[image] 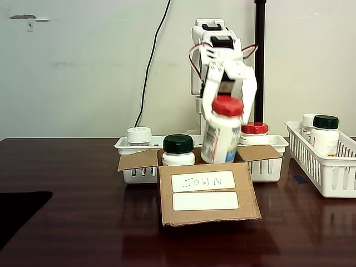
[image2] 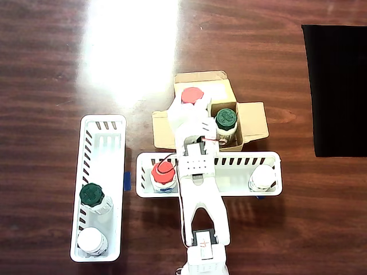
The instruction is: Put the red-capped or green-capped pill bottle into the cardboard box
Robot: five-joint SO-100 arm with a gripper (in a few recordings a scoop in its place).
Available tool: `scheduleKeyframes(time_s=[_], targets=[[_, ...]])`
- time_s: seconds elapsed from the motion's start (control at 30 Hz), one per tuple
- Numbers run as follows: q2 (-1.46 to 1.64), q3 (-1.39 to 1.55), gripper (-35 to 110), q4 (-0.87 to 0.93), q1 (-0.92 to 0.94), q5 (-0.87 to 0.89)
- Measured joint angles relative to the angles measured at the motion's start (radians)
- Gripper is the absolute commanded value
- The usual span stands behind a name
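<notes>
The cardboard box [image: 208, 194] stands open at the table's middle, with two white labels on its front. My gripper [image: 227, 103] is shut on a red-capped pill bottle [image: 221, 136], gripping just below the cap. The bottle hangs slightly tilted, its lower part down inside the box's right half. A green-capped pill bottle [image: 178, 149] stands in the left half. In the overhead view, the gripper [image2: 192, 107] reaches over the box [image2: 255, 117], with the red cap [image2: 192, 95] beside the green cap [image2: 226, 118].
A white slotted basket [image2: 229, 166] right behind the box holds a red-capped bottle [image2: 163, 172] and a white-capped bottle [image2: 262, 177]. A second basket [image2: 103, 143] holds a green-capped bottle [image2: 92, 195] and a white-capped one [image2: 92, 240]. A black mat [image2: 338, 86] lies aside.
</notes>
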Motion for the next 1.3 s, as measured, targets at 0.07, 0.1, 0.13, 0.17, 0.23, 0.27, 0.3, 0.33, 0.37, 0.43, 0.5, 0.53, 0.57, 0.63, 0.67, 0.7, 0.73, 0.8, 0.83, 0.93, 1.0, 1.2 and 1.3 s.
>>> scheduleKeyframes(time_s=[0.07,0.1,0.13,0.17,0.23,0.27,0.3,0.33,0.37,0.43,0.5,0.53,0.57,0.63,0.67,0.7,0.73,0.8,0.83,0.93,1.0,1.2,1.3], targets=[[0.0,0.052,4,-0.032,0.002,-0.002],[0.0,0.069,5,-0.044,0.005,-0.002],[0.0,0.08,5,-0.052,0.008,-0.005],[0.0,0.091,7,-0.058,0.009,-0.006],[0.0,0.12,16,-0.066,0.009,-0.012],[0.0,0.13,21,-0.069,0.006,-0.012],[0.0,0.146,28,-0.071,0.003,-0.011],[0.0,0.161,35,-0.071,0.002,-0.009],[0.0,0.167,41,-0.071,0.0,-0.008],[0.0,0.183,53,-0.08,0.0,0.006],[0.0,0.195,63,-0.087,0.005,0.017],[0.008,0.202,67,-0.087,0.005,0.018],[0.018,0.204,68,-0.084,0.005,0.02],[0.057,0.206,68,-0.049,0.0,0.017],[0.083,0.206,67,-0.021,-0.005,0.012],[0.114,0.206,66,0.029,-0.011,0.009],[0.141,0.198,63,0.078,-0.015,0.003],[0.198,0.161,56,0.212,-0.02,-0.012],[0.23,0.137,51,0.288,-0.02,-0.018],[0.342,0.078,32,0.499,-0.031,-0.026],[0.428,0.064,16,0.627,-0.048,-0.015],[0.776,0.15,-3,0.877,-0.064,0.049],[0.994,0.305,2,0.885,-0.064,0.094]])
